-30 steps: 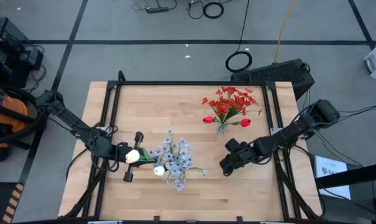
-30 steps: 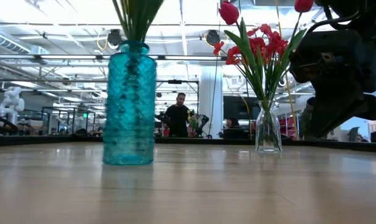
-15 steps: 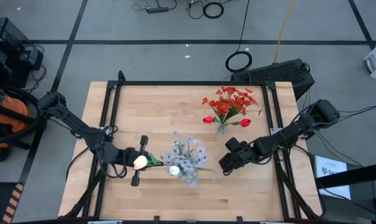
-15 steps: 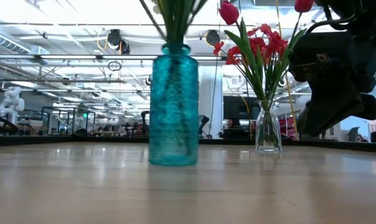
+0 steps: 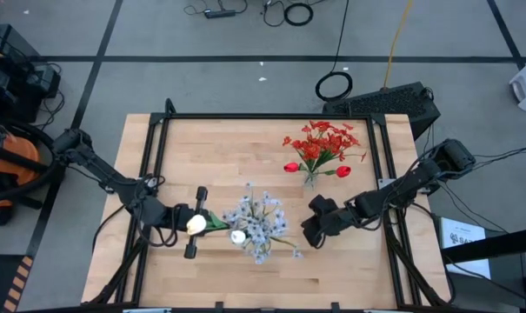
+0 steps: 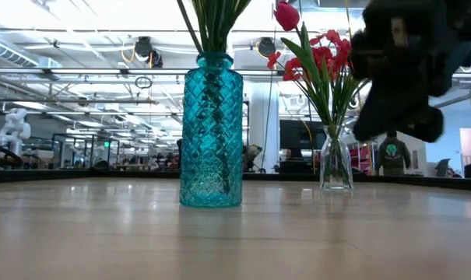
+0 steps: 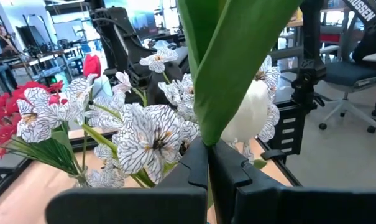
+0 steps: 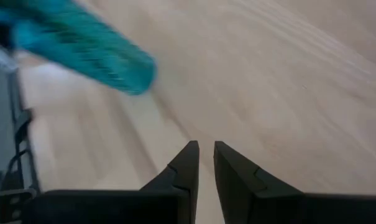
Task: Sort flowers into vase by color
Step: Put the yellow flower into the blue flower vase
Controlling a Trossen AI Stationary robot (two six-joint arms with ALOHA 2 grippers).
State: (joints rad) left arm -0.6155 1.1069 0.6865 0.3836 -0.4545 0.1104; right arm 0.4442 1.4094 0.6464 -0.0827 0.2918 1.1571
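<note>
Flowers: a white tulip (image 5: 195,224) is clamped in the left gripper (image 5: 191,228), and the blue vase (image 6: 211,132) has been dragged rightward, toward the desk's front middle. Right gripper (image 5: 312,228), fingers narrowed and empty, has closed in.

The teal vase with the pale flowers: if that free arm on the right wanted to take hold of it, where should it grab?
Probably the narrow neck of the teal vase, just under the rim, coming in level from the right gripper's side. The neck looks slimmer than the ribbed body, so nearly closed fingers would need to open less. Coming from above seems poor: the blue-white sprays spread over the mouth.
</note>
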